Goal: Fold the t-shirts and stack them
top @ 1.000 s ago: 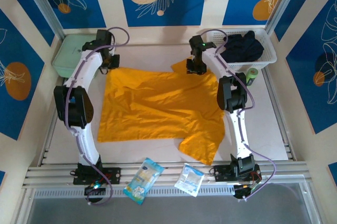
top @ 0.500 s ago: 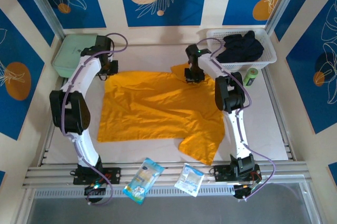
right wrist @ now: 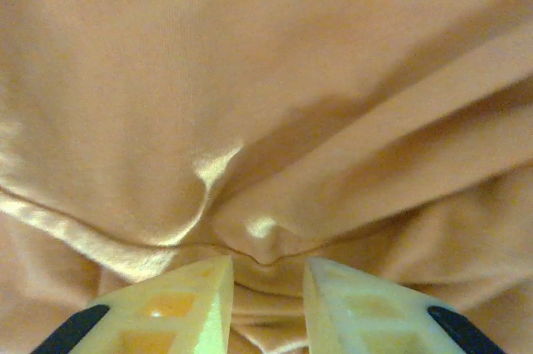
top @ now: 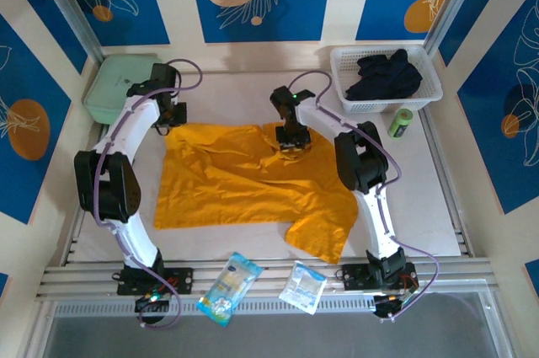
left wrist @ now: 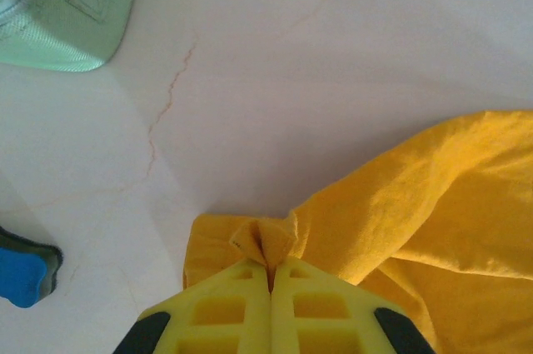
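Top view: one orange-yellow t-shirt (top: 244, 181) lies spread on the white bench (top: 421, 189) between the two arms, creased, with one sleeve pointing toward the near edge. The left gripper (top: 173, 114) sits at the shirt's far left corner. The right gripper (top: 292, 137) sits on the far edge near the middle, where the cloth is doubled over onto itself.

Left wrist view: the yellow fingers (left wrist: 225, 308) of the left gripper (left wrist: 271, 269) are pressed together with no gap. They pinch a small peak of the t-shirt (left wrist: 450, 196) at its corner. Bare bench (left wrist: 333, 54) lies beyond, and a corner of the mint-green case (left wrist: 58, 12) shows at the upper left.

Right wrist view: the fingers (right wrist: 196, 300) of the right gripper (right wrist: 266, 287) stand a narrow gap apart, open at a bunched fold of the t-shirt (right wrist: 250, 79). Creases radiate from that point.

Surroundings, top view: the mint-green case (top: 114, 88) rests at the far left corner of the bench. A white basket (top: 341, 80) holding a dark garment (top: 383, 76) stands at the far right, with a green roll (top: 402, 122) just beside it. Two small packets (top: 229, 288) (top: 303, 287) lie on the rail at the near edge, apart from the shirt.
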Robot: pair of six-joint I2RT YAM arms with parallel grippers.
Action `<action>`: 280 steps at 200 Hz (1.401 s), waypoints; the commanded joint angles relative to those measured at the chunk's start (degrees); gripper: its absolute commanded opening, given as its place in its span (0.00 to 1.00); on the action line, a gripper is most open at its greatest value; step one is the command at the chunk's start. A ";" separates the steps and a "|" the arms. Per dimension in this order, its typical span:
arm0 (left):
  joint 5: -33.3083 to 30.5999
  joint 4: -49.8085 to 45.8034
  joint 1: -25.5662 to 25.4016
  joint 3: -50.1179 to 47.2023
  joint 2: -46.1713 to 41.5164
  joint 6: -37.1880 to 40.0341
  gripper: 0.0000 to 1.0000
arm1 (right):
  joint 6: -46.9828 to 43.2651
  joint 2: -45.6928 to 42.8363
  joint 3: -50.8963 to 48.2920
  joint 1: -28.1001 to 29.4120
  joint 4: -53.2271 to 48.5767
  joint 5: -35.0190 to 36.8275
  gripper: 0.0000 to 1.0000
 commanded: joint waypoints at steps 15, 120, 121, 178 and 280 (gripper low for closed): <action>0.20 0.74 -0.52 -0.14 -2.91 -0.86 0.00 | -5.13 -0.35 11.01 -4.86 -4.28 1.43 0.33; 1.21 0.95 -0.53 0.64 -1.79 -0.63 0.00 | -11.83 18.67 32.46 -12.07 -10.71 -0.60 0.34; 1.20 0.98 -0.53 0.64 -1.78 -0.63 0.00 | -11.82 18.66 32.34 -12.10 -10.67 -0.68 0.35; 1.85 1.40 -0.53 0.31 -1.25 -0.74 0.00 | -10.66 20.39 29.75 -11.88 -8.74 -3.08 0.37; 1.97 2.83 -0.53 -1.71 -0.56 -0.63 0.00 | -9.73 24.75 30.22 -10.10 -8.96 -5.49 0.12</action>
